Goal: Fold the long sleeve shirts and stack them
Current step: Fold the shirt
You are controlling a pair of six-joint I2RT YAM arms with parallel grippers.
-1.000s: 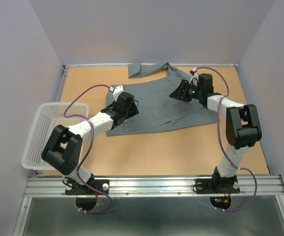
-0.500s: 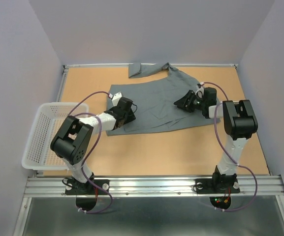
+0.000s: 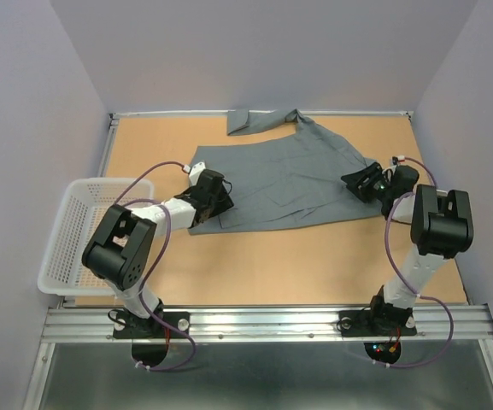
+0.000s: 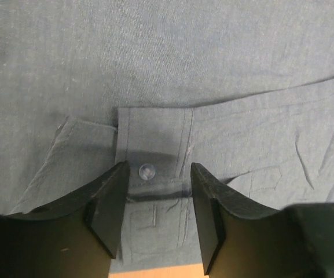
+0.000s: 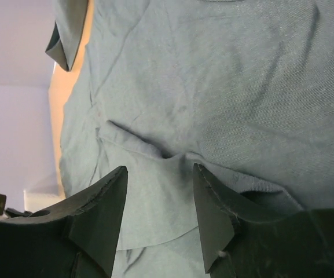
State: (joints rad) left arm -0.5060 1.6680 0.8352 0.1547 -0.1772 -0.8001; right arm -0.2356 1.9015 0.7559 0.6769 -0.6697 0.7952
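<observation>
Top external view showed the grey shirt (image 3: 289,184) spread over the table's (image 3: 314,265) far half, with the left gripper (image 3: 215,193) and right gripper (image 3: 362,183) half-spread, clamping nothing, at its side edges; I'd say each needed a deep, level bite before folding.

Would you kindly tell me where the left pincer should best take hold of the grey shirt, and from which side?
Probably the buttoned cuff, lying flat on the shirt at its near-left corner. The open left pincer straddles it, so come straight down from above and pinch across the band beside the button; that stiffer doubled edge should lift cleanly.
</observation>
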